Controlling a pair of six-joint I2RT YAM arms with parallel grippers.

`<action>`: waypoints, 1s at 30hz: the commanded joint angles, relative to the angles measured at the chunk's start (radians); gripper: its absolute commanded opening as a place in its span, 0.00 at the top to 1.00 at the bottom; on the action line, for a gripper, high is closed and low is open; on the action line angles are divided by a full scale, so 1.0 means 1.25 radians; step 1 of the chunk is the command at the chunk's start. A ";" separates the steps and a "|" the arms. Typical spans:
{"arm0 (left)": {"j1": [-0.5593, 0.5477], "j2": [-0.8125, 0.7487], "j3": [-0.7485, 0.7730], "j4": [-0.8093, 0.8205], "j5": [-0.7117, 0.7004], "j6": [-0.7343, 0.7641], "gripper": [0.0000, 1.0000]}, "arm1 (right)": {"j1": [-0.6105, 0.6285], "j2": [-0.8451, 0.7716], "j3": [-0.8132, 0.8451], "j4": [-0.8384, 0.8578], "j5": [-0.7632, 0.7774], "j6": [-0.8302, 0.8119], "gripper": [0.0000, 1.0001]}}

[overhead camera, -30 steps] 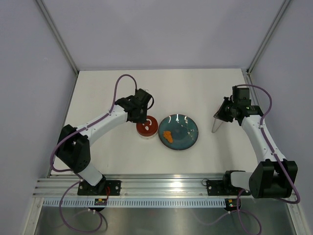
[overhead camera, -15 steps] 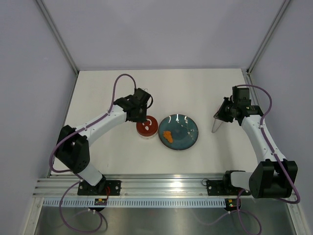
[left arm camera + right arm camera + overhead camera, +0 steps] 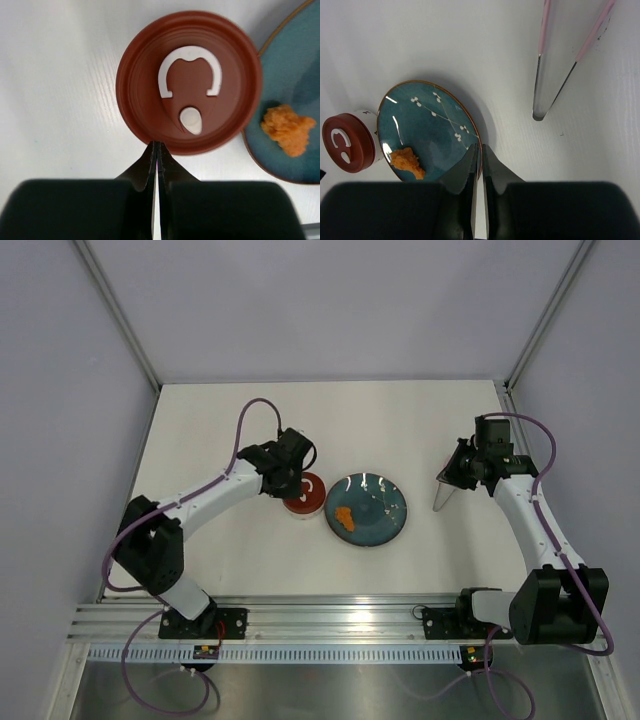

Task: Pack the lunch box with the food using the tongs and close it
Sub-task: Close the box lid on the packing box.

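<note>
The lunch box (image 3: 306, 496) stands left of the teal plate (image 3: 385, 502) with its dark red lid (image 3: 189, 82), marked by a white loop, on top. My left gripper (image 3: 156, 146) is shut and empty, its tips at the near rim of the lid. One orange clump of food (image 3: 289, 129) lies on the plate's left part. The pink-silver tongs (image 3: 565, 55) lie on the table right of the plate. My right gripper (image 3: 480, 148) is shut on nothing and hovers right of the plate, short of the tongs (image 3: 441, 497).
White tabletop (image 3: 400, 420) with grey walls at the back and sides. The metal rail (image 3: 330, 618) with both arm bases runs along the near edge.
My left gripper has shifted slightly toward the lidded lunch box and now covers more of its upper-left side. The right arm and the tongs have not moved.
</note>
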 commanded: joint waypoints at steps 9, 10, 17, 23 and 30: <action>-0.008 -0.176 0.106 -0.041 -0.049 0.038 1.00 | 0.003 -0.028 -0.004 0.014 -0.017 0.005 0.85; -0.008 -0.176 0.104 -0.038 -0.048 0.038 1.00 | 0.003 -0.029 -0.004 0.013 -0.017 0.006 0.85; -0.011 -0.166 0.096 -0.025 -0.030 0.040 1.00 | 0.003 -0.034 -0.005 0.009 -0.012 0.005 0.85; -0.010 -0.143 0.121 -0.020 -0.025 0.043 1.00 | 0.003 -0.031 -0.007 0.012 -0.012 0.005 0.85; -0.010 -0.022 0.024 0.063 0.005 0.020 1.00 | 0.003 -0.024 -0.014 0.018 -0.013 0.005 0.85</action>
